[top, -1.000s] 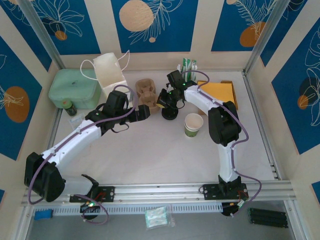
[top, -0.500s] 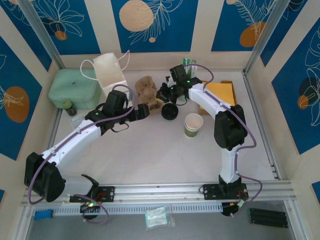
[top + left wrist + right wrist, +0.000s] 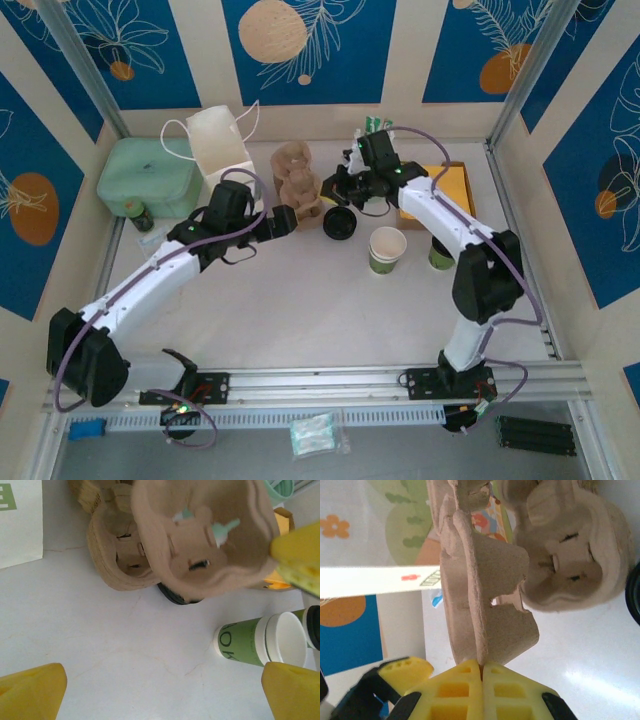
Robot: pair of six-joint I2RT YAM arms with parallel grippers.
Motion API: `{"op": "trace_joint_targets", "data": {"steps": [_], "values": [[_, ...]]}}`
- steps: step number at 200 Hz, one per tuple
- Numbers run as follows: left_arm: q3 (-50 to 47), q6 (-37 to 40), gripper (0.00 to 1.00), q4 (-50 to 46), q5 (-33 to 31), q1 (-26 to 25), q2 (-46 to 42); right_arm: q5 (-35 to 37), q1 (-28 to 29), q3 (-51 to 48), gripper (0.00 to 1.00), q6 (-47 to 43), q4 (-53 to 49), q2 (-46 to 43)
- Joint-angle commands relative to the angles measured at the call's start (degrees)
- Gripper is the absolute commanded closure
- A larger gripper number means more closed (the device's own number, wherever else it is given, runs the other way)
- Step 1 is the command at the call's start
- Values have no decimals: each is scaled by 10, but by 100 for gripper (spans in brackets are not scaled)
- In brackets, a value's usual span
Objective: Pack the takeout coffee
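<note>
White paper bag (image 3: 222, 140): stands far left, mouth up, where it stood a second ago.
Left gripper (image 3: 287, 221): hovers just near-left of the carrier, fingers spread wide and holding nothing; it has hardly shifted.
Pulp cup carrier (image 3: 298, 178): lay flat a second ago; now it is raised and tipped on edge. A second pulp piece (image 3: 112, 555) sits on the table behind it; I cannot tell whether the two are joined.
Right gripper (image 3: 481, 672): fingers pressed together on the carrier's rim; its arm has swung right and toward the near side.
Black disc (image 3: 338, 223): on the table just near the carrier, possibly a loose lid.
Lidless cup (image 3: 386, 250): upright, unmoved.
Takeout coffee (image 3: 440, 257): right of the lidless cup and just beside the right arm, uncovered by the arm's swing, untouched.
Meaning: the carrier is being readied; the coffee is neither seated nor bagged, so packing looks early.
</note>
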Motion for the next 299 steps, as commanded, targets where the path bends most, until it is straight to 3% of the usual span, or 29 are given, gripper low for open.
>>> {"op": "trace_joint_targets", "data": {"steps": [1, 54, 107, 156, 233, 276, 299], "values": [[-7, -29, 1, 13, 9, 7, -33, -15, 8, -57, 100, -9, 1, -72], [-80, -82, 1, 33, 48, 0, -99, 0, 51, -214, 100, 5, 10, -213], [-127, -105, 1, 38, 31, -35, -125, 21, 121, -332, 100, 32, 10, -291], [-127, -115, 0, 70, 17, -83, -83, 38, 145, -428, 100, 44, 13, -324], [-130, -122, 1, 90, -23, -124, -52, 84, 153, -468, 100, 6, -19, -297], [-139, -128, 1, 86, -40, -127, -65, 102, 155, -449, 81, -26, -49, -280], [-137, -123, 1, 75, -50, -128, -74, 110, 155, -433, 76, -42, -70, -280]]}}
